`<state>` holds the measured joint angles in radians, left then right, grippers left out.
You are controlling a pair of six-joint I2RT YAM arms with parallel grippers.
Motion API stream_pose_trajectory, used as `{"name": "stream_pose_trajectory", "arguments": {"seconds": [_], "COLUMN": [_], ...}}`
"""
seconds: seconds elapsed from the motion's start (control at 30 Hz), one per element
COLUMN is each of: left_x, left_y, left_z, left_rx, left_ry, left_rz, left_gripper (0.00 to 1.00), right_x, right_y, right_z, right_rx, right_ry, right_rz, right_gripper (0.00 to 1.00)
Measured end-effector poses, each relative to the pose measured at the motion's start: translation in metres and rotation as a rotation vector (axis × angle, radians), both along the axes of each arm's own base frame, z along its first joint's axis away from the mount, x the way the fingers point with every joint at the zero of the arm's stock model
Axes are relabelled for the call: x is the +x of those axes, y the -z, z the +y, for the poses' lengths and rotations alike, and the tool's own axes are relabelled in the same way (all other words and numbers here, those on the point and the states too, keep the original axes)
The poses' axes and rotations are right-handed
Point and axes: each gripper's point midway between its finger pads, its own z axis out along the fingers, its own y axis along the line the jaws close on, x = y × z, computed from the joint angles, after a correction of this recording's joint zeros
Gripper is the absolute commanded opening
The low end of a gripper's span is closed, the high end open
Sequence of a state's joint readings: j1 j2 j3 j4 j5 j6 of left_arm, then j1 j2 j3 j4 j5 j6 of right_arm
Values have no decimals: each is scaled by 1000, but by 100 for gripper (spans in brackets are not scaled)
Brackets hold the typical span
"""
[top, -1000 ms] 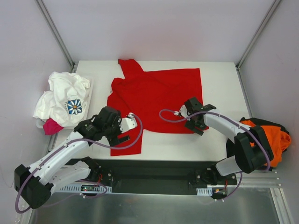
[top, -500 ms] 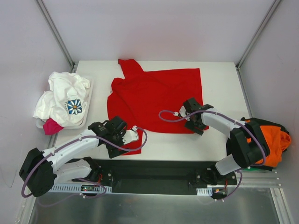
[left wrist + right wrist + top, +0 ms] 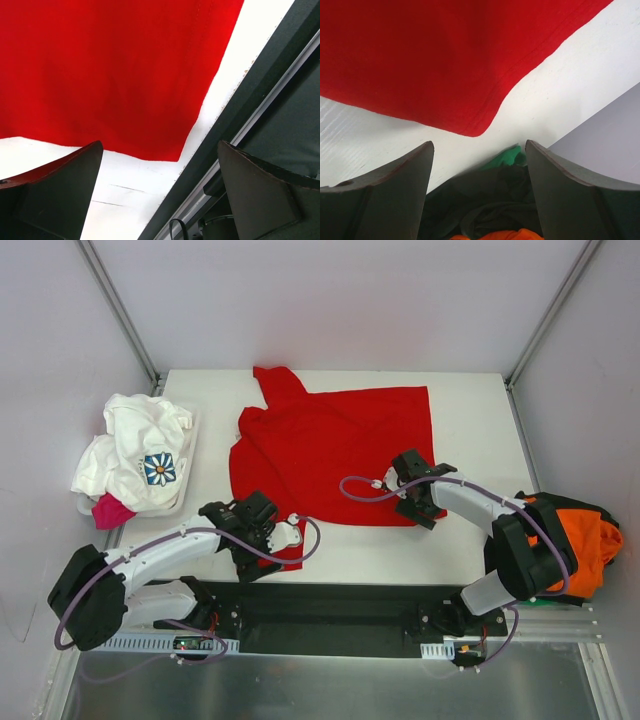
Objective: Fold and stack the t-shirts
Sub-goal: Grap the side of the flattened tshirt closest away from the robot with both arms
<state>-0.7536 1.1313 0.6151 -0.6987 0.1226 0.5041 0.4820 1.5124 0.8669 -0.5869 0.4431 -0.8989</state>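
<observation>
- The left hand hovers over the near left corner of the red t-shirt, fingers wide apart, holding nothing.
- An orange t-shirt lies crumpled off the bench's right edge, with dark and green cloth.
- The right hand sits at the red t-shirt's near right corner, fingers apart and empty.
- A white t-shirt with a blue flower print is heaped on the left over a pink t-shirt.
- The red t-shirt lies spread across the middle of the bench, reaching its far edge.

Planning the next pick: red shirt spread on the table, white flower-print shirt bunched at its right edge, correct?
No: the top external view shows the white flower-print shirt bunched at the left edge. The red shirt is spread on the table.
</observation>
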Motion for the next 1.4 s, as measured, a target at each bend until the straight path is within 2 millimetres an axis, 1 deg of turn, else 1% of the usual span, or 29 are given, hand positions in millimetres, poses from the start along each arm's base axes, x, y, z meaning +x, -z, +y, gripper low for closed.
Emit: {"name": "stream_pose_trajectory", "arguments": {"seconds": [0.13, 0.27, 0.3, 0.37, 0.47, 0.5, 0.6, 0.63, 0.7, 0.73, 0.8, 0.83, 0.9, 1.0, 1.03, 1.13, 1.2, 1.4], "left_x": [0, 1, 1, 2, 5, 6, 7, 7, 7, 7, 8, 8, 8, 8, 8, 9, 9, 9], "left_y": [6, 11, 12, 15, 18, 19, 19, 19, 20, 19, 20, 20, 20, 20, 20, 20, 20, 20], "left_z": [0, -1, -1, -2, -2, -2, -2, -2, -3, -3, -4, -4, -4, -5, -5, -5, -5, -6], "left_rx": [15, 26, 28, 32, 41, 44, 46, 45, 46, 45, 47, 49, 51, 54, 55, 56, 57, 68], "left_ry": [0, -1, -1, -2, -4, -7, -15, -18, -21, -22, -22, -23, -24, -24, -23, -24, -23, -22], "left_rz": [16, 26, 28, 32, 32, 28, 25, 25, 26, 26, 28, 31, 34, 38, 39, 41, 42, 52], "left_gripper": [98, 92, 86, 82, 73, 67, 56, 50, 44, 38, 33, 26, 20, 15, 13, 4, 1, 0], "right_x": [0, 0, 0, 0, 0, -1, -5, -6, -8, -8, -8, -8, -8, -8, -9, -13, -16, -20], "right_y": [0, 0, -1, -2, -2, -1, 4, 5, 6, 6, 6, 5, 3, 0, 1, 4, 6, 10], "right_z": [0, 0, 0, 0, 0, 0, -3, -4, -7, -7, -7, -7, -7, -5, -4, -2, 0, 4], "right_rx": [1, 2, 3, 5, 6, 5, -1, -4, -8, -9, -5, -3, 4, 22, 30, 48, 62, 84], "right_ry": [0, 0, 0, 0, -1, -2, -5, -6, -4, -6, -7, -8, -8, -9, -10, -9, -6, -8], "right_rz": [0, -1, -2, -6, -8, -6, 10, 16, 23, 25, 23, 21, 13, 4, 7, 23, 37, 54], "right_gripper": [77, 77, 77, 77, 77, 77, 77, 77, 77, 77, 77, 76, 76, 76, 76, 76, 75, 74]}}
